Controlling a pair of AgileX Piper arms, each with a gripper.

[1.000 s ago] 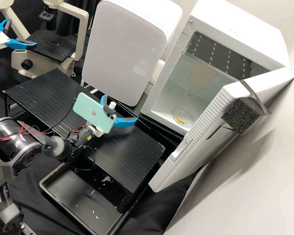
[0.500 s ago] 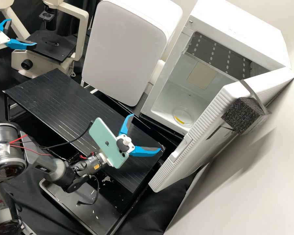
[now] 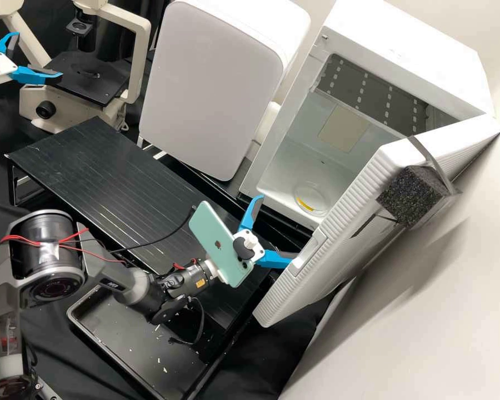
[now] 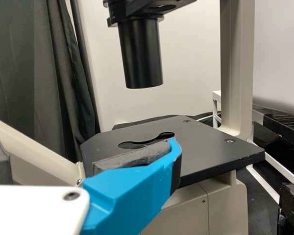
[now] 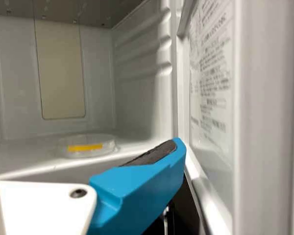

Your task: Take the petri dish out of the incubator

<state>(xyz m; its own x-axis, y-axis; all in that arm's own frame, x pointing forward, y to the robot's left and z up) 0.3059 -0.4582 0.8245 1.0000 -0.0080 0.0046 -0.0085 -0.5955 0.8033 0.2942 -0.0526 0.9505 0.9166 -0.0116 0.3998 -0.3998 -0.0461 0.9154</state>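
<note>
In the high view the right gripper (image 3: 278,228) stands open just outside the mouth of the white incubator (image 3: 397,47), one fingertip beside the open door (image 3: 339,239). The clear petri dish (image 3: 312,197) with a yellow strip lies on the incubator floor near its front edge. From the right wrist, the dish (image 5: 90,146) appears beyond the spread fingers of the right gripper (image 5: 85,138), with nothing between them. The left gripper (image 3: 39,55) is open by the microscope; in the left wrist view the left gripper (image 4: 83,136) has an empty gap.
A black slatted stand (image 3: 111,166) lies under the right arm, with a black tray (image 3: 144,355) in front of it. A white box-like appliance (image 3: 211,89) stands left of the incubator. The microscope stage (image 3: 86,78) is at the far left.
The right gripper has moved from over the slatted stand rightward and nearer the incubator opening, staying open. The left gripper and the petri dish have not moved.
</note>
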